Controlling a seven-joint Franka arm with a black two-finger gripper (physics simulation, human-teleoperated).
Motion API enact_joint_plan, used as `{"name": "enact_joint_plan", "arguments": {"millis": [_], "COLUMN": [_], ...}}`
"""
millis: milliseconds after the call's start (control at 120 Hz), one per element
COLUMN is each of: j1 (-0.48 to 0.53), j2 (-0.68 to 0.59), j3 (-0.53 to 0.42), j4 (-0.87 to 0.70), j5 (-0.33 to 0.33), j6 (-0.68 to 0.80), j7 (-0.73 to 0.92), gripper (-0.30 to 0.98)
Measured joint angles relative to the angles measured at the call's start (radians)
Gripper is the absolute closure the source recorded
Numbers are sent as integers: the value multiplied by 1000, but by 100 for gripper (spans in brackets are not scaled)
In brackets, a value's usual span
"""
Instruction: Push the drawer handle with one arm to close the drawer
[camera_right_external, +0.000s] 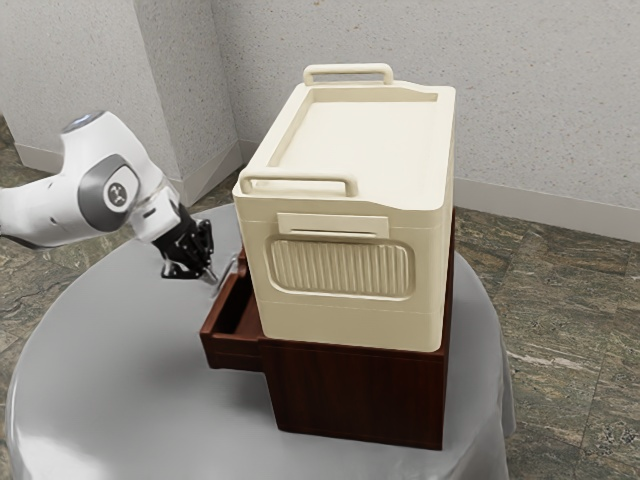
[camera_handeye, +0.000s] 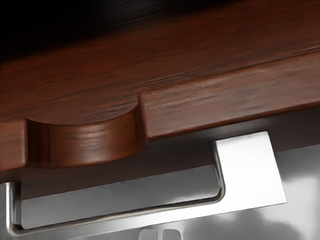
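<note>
- My gripper (camera_right_external: 211, 276): narrow, tips tog., nr drawer's (camera_right_external: 235, 353) front, at handle.
- Handle (camera_handeye: 250, 170): on drawer's outer face.
- Drawer: part. open, sticking out of cab. (camera_right_external: 355, 395)
- Cream box (camera_right_external: 345, 322): higher than drawer, atop cab.

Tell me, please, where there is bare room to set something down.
Bare tablecloth borders the open drawer on the exterior view's left; the cream box is bare on top between its rails. It is crowded at the drawer handle, beside the gripper.
</note>
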Motion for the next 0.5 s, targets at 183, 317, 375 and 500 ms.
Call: {"name": "enact_joint_plan", "arguments": {"millis": [183,317,375,500], "j1": [-15,-32,-36,-41], "j2": [24,33,34,37], "j3": [-1,-2,-2,-2], "j4": [10,15,16,20], "j5": [-27,-43,-48,-56], "j6": [8,11,12,13], "j7": [0,0,1,1], "gripper": [78,78,78,78]}}
